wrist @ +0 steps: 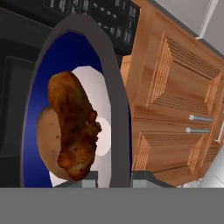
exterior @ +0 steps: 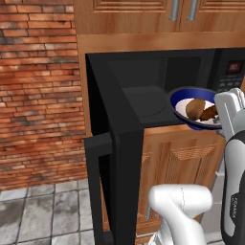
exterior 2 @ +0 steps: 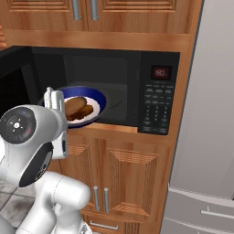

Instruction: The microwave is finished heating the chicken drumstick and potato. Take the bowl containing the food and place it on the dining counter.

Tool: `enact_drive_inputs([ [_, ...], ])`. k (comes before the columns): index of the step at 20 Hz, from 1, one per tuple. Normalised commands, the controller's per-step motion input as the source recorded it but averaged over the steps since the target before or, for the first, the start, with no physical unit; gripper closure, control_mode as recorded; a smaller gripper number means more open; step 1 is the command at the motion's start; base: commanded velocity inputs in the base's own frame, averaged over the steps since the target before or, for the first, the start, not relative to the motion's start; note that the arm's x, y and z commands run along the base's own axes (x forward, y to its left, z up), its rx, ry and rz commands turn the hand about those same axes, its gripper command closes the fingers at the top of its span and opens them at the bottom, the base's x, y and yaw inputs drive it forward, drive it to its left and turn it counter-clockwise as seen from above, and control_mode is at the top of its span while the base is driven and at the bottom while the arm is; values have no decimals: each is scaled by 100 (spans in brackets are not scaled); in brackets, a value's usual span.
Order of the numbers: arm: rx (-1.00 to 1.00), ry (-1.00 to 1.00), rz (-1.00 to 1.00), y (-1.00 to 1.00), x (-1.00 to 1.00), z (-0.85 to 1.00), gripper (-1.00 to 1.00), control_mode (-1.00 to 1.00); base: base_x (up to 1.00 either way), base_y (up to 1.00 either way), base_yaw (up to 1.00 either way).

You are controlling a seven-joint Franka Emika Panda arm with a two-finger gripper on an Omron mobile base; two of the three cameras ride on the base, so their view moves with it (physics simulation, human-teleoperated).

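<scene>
The microwave (exterior: 143, 98) (exterior 2: 157, 103) stands open, its door (exterior: 119, 162) swung out to the left. Just in front of its opening hangs the dark blue bowl (exterior: 178, 101) (exterior 2: 98, 101) (wrist: 65, 52), tilted a little. My gripper (exterior: 221, 123) (exterior 2: 61, 112) (wrist: 114, 178) is shut on its rim. Inside the bowl lie the rounded tan potato (exterior: 194, 108) (exterior 2: 74, 105) (wrist: 45, 141) and the orange-brown chicken drumstick (exterior: 209, 113) (exterior 2: 85, 112) (wrist: 74, 127). The dining counter is out of view.
Wooden cabinet doors (exterior 2: 123, 178) (wrist: 175, 109) lie under the microwave and more cabinets above it. A grey fridge (exterior 2: 208, 114) rises on the right. On the left is a brick wall (exterior: 38, 86) over a grey tiled floor (exterior: 43, 210).
</scene>
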Motion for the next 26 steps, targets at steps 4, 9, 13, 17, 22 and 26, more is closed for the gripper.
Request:
enact_drive_inputs([
  [4,0,0,0,0,0,0,100,-100,0,0,0],
  [9,0,0,0,0,0,0,100,100,-11,-11,-2],
  [13,0,0,0,0,0,0,100,100,-38,-46,-14],
  [17,0,0,0,0,0,0,100,100,-21,-67,-27],
  [22,0,0,0,0,0,0,100,100,-26,-80,-41],
  [26,0,0,0,0,0,0,100,100,0,-72,-58],
])
